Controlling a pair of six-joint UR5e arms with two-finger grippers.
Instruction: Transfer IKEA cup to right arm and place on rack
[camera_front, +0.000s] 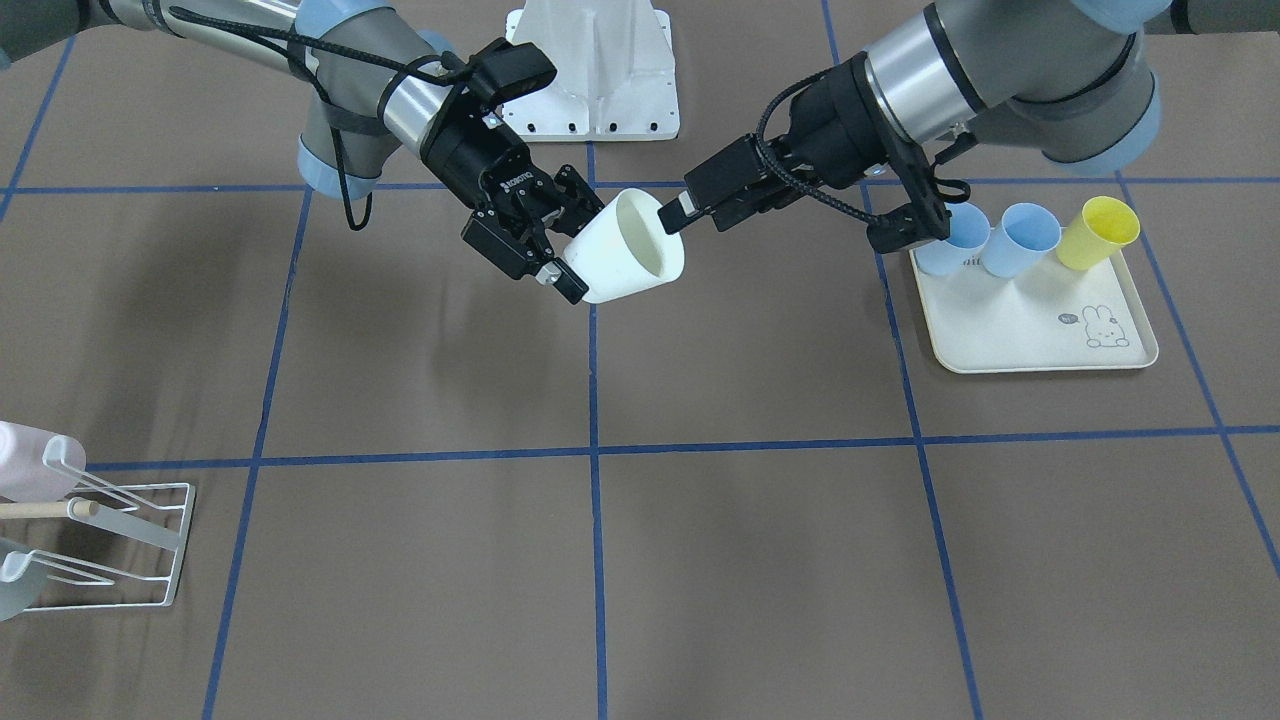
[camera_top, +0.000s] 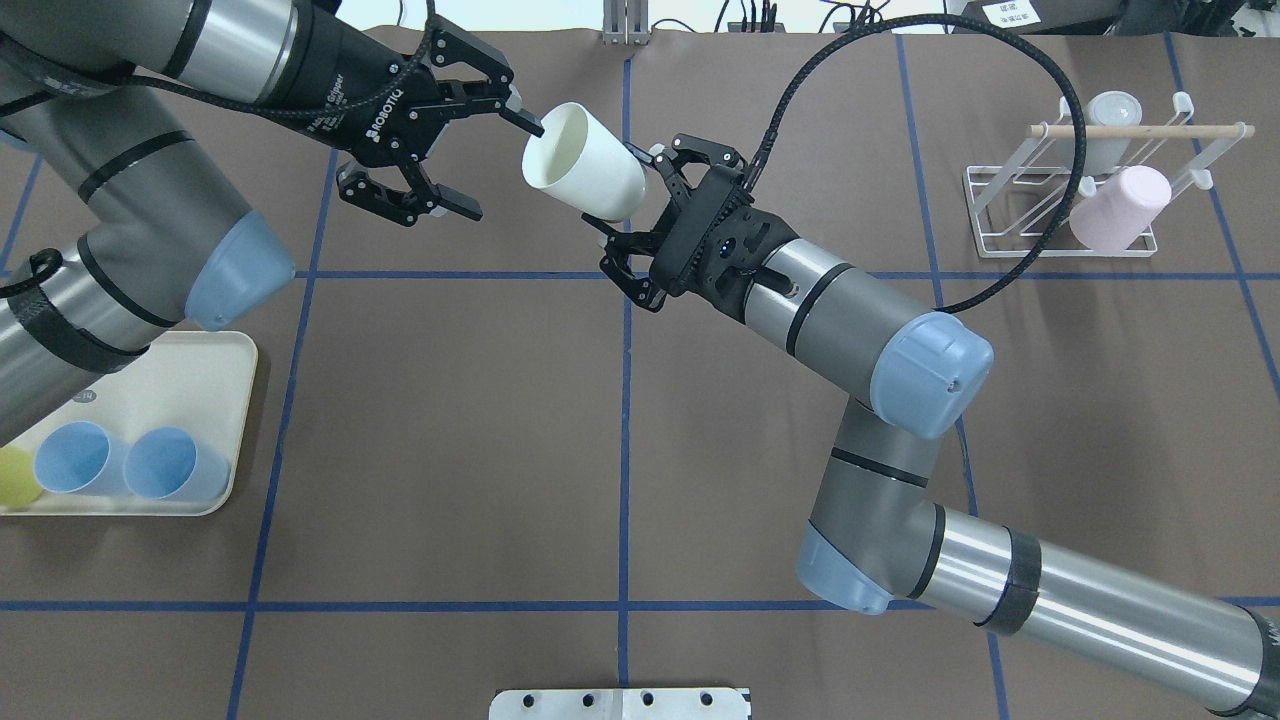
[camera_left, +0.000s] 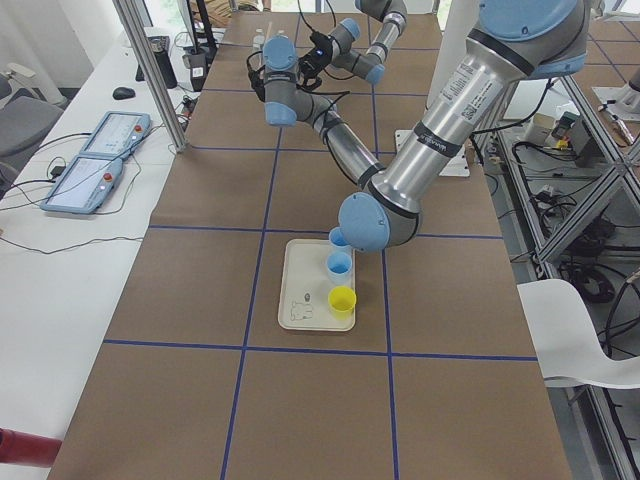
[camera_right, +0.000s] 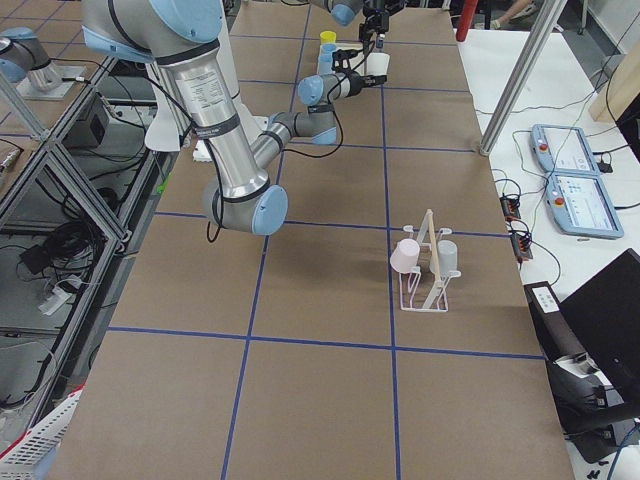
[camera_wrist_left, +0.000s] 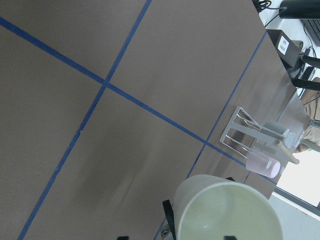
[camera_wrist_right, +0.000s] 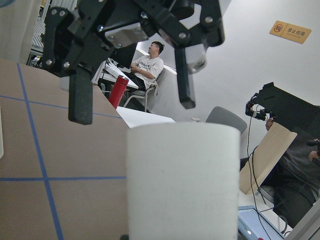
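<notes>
The cup (camera_top: 585, 175) lies near-level — base pinched by the right gripper (camera_top: 630, 200), mouth facing the spread left gripper (camera_top: 495, 165) — with the rack (camera_top: 1140, 131) well apart on the robot's right

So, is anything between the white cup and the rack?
Nothing visible on the table. The white cup is in the right claw, with bare table from there to the rack; only that arm's own cable loops above. The open left claw is at the cup's rim, on the opposite side.
</notes>
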